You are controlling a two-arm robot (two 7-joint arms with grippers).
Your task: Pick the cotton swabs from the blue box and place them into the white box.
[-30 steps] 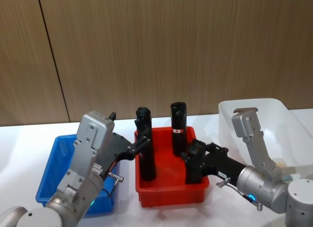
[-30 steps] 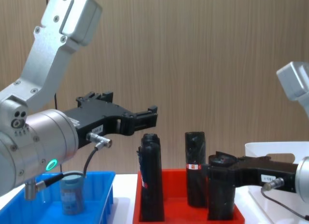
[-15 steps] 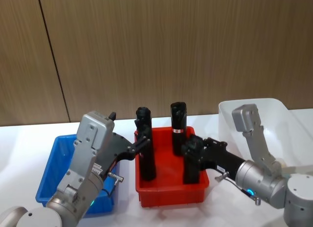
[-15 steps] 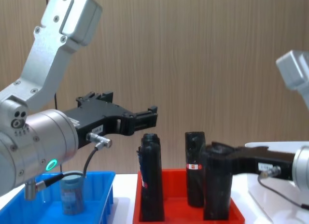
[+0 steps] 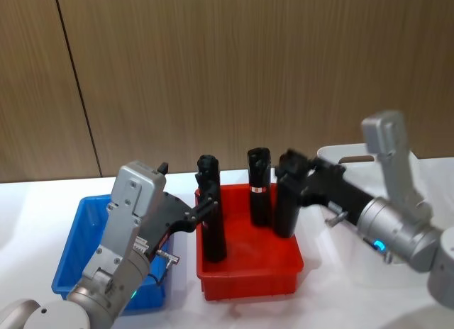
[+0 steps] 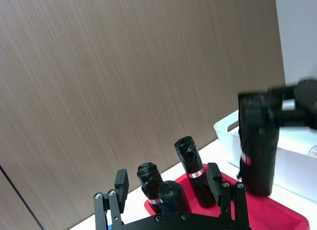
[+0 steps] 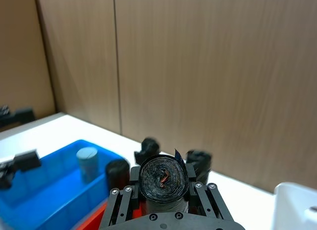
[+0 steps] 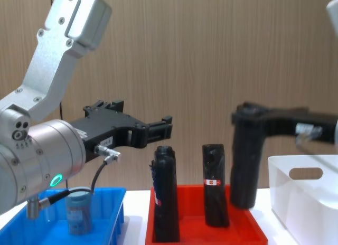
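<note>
Right gripper has lifted a black roll; chest view shows a swab tub.

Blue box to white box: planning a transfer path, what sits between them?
The red tray holding upright black rolls, seen in the head view.

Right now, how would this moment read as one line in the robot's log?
right gripper: shut on black roll, held clear above red tray | left gripper: open, by red tray's left side | cotton swabs: in blue box
</note>
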